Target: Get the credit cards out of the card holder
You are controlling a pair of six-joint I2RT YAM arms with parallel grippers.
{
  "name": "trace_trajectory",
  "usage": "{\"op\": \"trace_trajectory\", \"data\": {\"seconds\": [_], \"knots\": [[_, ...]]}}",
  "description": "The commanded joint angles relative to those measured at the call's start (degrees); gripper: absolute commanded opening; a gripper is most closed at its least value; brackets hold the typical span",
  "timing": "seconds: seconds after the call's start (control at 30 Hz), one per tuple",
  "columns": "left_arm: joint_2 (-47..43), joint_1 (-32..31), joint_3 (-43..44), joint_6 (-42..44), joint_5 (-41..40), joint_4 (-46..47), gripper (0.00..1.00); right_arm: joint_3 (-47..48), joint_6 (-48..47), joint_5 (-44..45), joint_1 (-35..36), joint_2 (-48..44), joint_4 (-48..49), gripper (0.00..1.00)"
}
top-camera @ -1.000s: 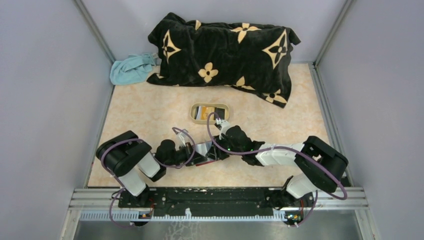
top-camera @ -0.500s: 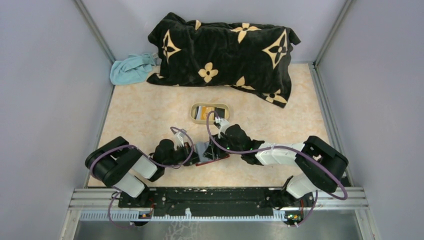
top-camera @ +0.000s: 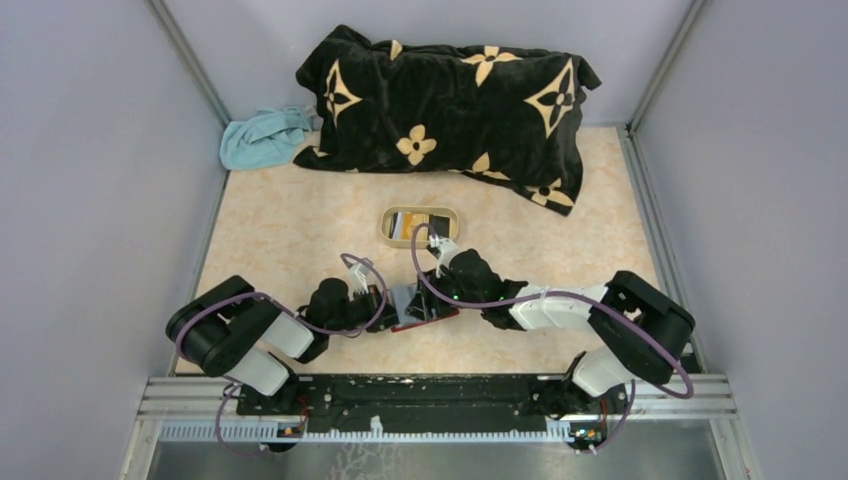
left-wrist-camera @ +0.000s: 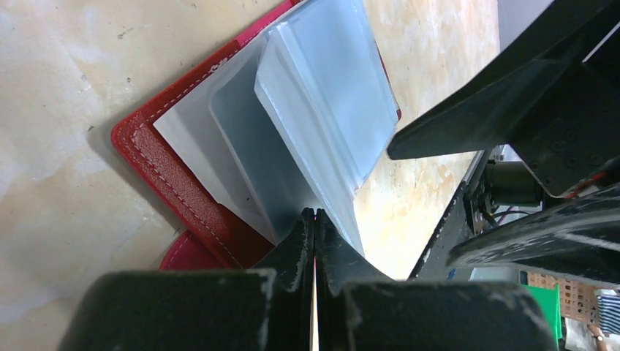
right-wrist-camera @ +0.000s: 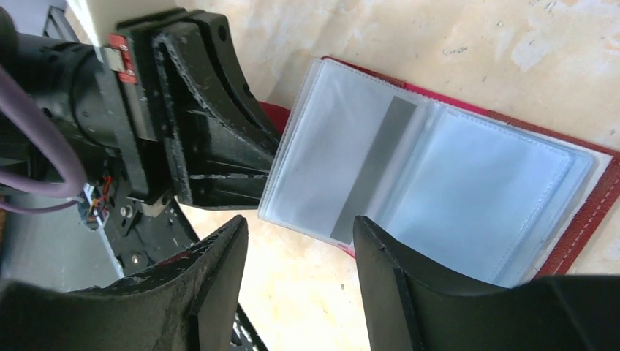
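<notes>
Black-and-white, the two arms reach in from the six o'clock edge of the bench [top-camera: 300,230], the left arm [top-camera: 250,330] from seven o'clock and the right arm [top-camera: 560,305] from five. Between their wrists, just short of the bench's middle, lies the card holder [top-camera: 415,310]. Its red cover is down and spread open, and its clear sleeves [left-wrist-camera: 322,102] fan upward.

The left jaws are clenched on the edge of one sleeve leaf, pinning the holder in place. The right jaws stand released above the sleeves on the holder's two o'clock side, with nothing between them. A second ago they were narrower, and they have been widening since. Over the same second the left arm's shoulder has swung out toward nine o'clock, and the holder has stayed about where it was.

I read this as the right arm having let go and lining up for another sleeve while the left braces the holder. One sleeve shows a pale sheet with a grey stripe [right-wrist-camera: 373,168], likely a card's back, so the job looks unfinished.

Just beyond, toward twelve, the beige oval tray [top-camera: 384,227] carries the credit cards [top-camera: 418,224] already taken out, lying as they did a second ago. Farther off, a black blanket [top-camera: 450,100] with tan flowers lies along the back wall, with a blue cloth [top-camera: 262,138] at its ten o'clock corner.
</notes>
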Motion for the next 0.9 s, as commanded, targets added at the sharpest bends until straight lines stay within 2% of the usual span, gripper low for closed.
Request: {"op": "trace_trajectory", "data": {"seconds": [0.0, 0.27, 0.87], "knots": [[-1.29, 0.38, -0.17, 2.7, -1.61, -4.52, 0.0, 3.98, -1.37, 0.23, 1.9, 2.39, 0.78, 0.58], [-0.41, 0.38, 0.23, 2.66, -1.28, -4.09, 0.0, 9.71, -3.23, 2.5, 4.26, 7.07, -1.89, 0.61], [-3.53, 0.56, 0.46, 2.07, -0.35, -4.99, 0.0, 10.25, -4.75, 7.51, 4.71, 9.24, -6.12, 0.56]]}}
